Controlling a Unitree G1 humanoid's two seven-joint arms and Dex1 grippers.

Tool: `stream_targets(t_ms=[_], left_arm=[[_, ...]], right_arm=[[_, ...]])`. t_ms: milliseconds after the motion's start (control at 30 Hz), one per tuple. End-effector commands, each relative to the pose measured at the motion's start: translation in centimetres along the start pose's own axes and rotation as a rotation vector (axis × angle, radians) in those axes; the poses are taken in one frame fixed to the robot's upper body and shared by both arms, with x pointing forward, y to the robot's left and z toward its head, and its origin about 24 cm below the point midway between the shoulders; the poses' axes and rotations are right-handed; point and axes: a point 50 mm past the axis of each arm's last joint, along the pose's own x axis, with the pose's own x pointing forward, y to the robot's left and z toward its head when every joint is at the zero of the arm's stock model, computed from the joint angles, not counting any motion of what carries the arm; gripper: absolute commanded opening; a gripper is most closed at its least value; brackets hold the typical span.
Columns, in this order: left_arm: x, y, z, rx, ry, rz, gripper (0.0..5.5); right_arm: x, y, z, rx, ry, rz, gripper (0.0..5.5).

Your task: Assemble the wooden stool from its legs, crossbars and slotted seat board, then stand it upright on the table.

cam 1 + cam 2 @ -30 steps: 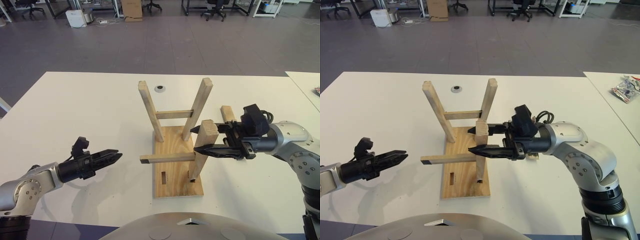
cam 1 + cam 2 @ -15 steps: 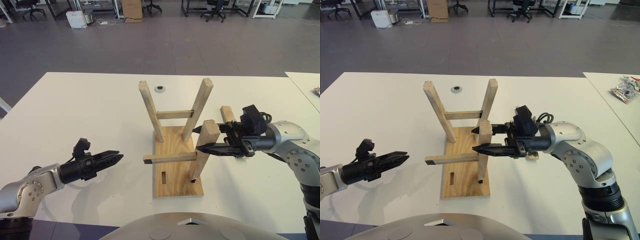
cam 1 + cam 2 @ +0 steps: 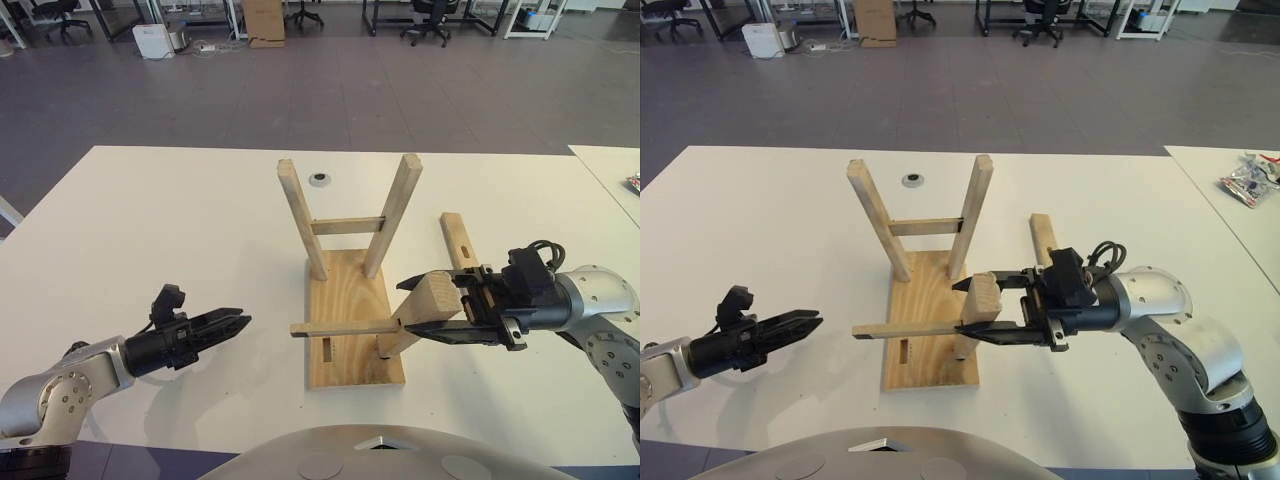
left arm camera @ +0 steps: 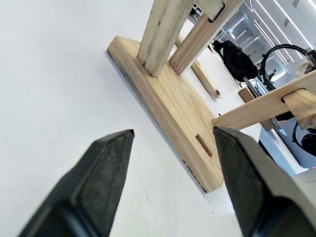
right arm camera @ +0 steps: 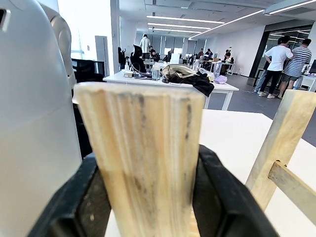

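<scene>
The slotted seat board (image 3: 340,290) lies flat on the table. At its far end two legs (image 3: 300,225) stand up, joined by a crossbar (image 3: 347,227). My right gripper (image 3: 405,307) is shut on a third leg (image 3: 432,300), which leans over the board's near right corner with its foot near the board. A thin crossbar (image 3: 340,327) sticks out from that leg, level above the board. The right wrist view has the leg (image 5: 143,158) clamped between both fingers (image 5: 79,207). A fourth leg (image 3: 458,240) lies on the table right of the board. My left gripper (image 3: 238,320) hovers open left of the board.
A small grey disc (image 3: 319,178) sits on the table behind the standing legs. White table (image 3: 150,220) stretches wide to the left and far side. A second table edge (image 3: 610,165) shows at the far right.
The right gripper has drawn the held leg rightward and nearer, tipping it over further; its crossbar followed to the right. The left gripper has crept slightly toward the board.
</scene>
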Motion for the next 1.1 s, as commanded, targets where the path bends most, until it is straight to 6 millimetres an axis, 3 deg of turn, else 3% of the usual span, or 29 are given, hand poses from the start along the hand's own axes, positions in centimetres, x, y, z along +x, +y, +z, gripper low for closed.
stream_targets(t_ms=[33,233,467,667,833,1100], left_arm=[[0.2,-0.3,-0.3,0.002,-0.020,0.011,2.95],[0.4,-0.6,-1.0,-0.009,-0.034,0.017,2.95],[0.2,-0.7,-1.0,-0.006,-0.036,0.026,2.95],[0.4,-0.9,-1.5,-0.015,-0.036,0.025,2.95],[0.5,-1.0,-1.8,-0.028,-0.035,0.022,2.95],[0.8,-1.4,-2.5,-0.042,-0.059,0.031,2.95]], right_arm=[[-2.3,1.4,-5.7,0.381,0.173,-0.078,2.04],[-3.8,1.8,-7.6,0.386,0.310,-0.070,2.04],[-2.9,2.5,-8.7,0.195,0.514,-0.007,2.04],[-3.2,3.8,-9.9,0.318,0.517,0.040,2.04],[-3.7,2.5,-10.0,0.430,0.477,-0.054,2.04],[-4.3,2.2,-10.4,0.388,0.556,-0.060,2.04]])
